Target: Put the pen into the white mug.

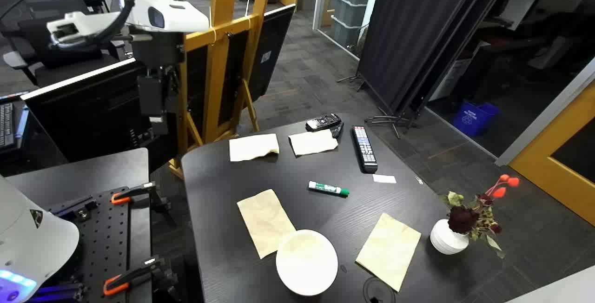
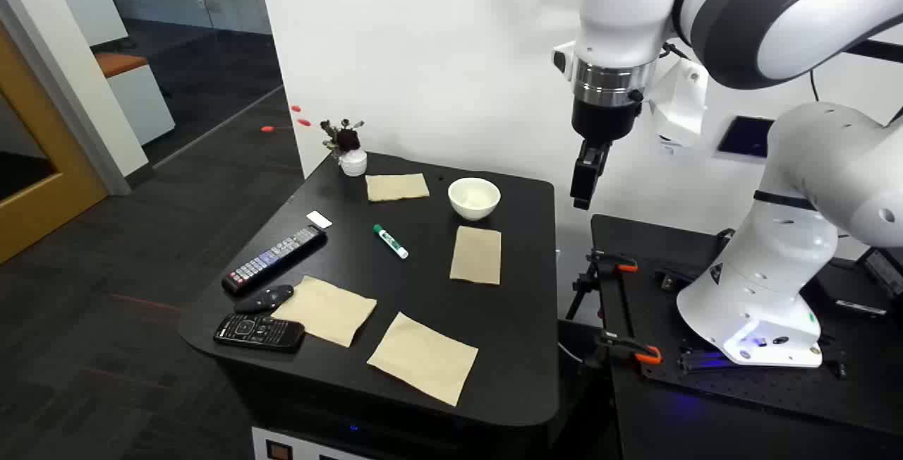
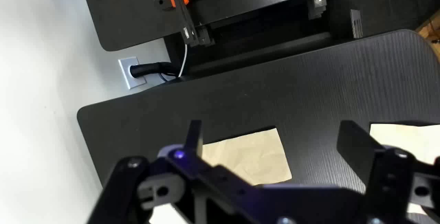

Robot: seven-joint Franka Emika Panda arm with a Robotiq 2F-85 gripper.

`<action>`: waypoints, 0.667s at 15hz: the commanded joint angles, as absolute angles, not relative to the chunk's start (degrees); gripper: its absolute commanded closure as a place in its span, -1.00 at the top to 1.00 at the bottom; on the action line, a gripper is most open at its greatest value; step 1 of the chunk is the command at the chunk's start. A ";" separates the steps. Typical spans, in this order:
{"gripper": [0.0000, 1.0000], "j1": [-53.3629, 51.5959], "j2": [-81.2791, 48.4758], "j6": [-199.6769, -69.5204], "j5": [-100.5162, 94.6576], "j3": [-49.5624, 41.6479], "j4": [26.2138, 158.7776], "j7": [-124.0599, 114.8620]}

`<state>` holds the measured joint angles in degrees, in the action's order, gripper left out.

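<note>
The pen, a white and green marker with a green cap, lies on the dark table in both exterior views (image 1: 328, 188) (image 2: 391, 242). The white mug, a wide bowl-like vessel, stands upright on the table in both exterior views (image 1: 307, 266) (image 2: 474, 200). My gripper (image 3: 271, 127) is open, with its two fingers wide apart and nothing between them. In the exterior views the gripper (image 1: 159, 124) (image 2: 584, 195) hangs high, pointing down, off the robot side of the table, away from pen and mug. The pen is out of view in the wrist view.
Tan paper sheets (image 1: 266, 222) (image 2: 422, 358) lie around the pen. Remotes (image 1: 365, 148) (image 2: 259, 331) lie toward the far end. A white pot with red flowers (image 1: 449, 237) (image 2: 353, 162) stands at a corner. A white wall (image 2: 423, 58) borders the table. Clamps (image 1: 135, 275) sit on the robot's base.
</note>
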<state>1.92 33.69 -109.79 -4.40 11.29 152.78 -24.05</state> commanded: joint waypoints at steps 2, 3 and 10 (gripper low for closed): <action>1.00 1.35 33.62 -109.69 -4.70 10.73 152.71 -24.30; 1.00 1.35 33.62 -109.69 -4.70 10.73 152.71 -24.30; 1.00 3.08 31.36 -113.78 -5.35 9.88 149.83 -25.71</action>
